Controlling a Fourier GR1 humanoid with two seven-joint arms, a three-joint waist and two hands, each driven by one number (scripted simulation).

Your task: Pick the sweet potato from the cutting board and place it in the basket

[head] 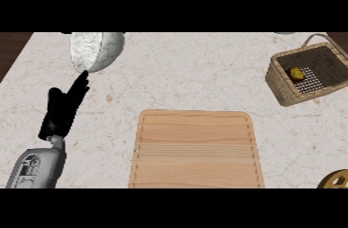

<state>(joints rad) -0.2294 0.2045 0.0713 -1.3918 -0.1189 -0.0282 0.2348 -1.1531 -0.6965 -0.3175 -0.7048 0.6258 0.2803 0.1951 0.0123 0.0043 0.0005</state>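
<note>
One hand in view: left hand (pixel 63 110) resting open, fingers straight, left of bare cutting board (pixel 196 149); yellow item, likely sweet potato (pixel 297 73), inside basket (pixel 283 90) far right; risk: basket near desk edge

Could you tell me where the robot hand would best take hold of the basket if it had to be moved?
Probably by the arched handle, which rises over the far side of the basket: a thin loop that fingers could curl round from above. The woven walls look too wide for one hand. The left robot hand rests open, far across the counter.
</note>
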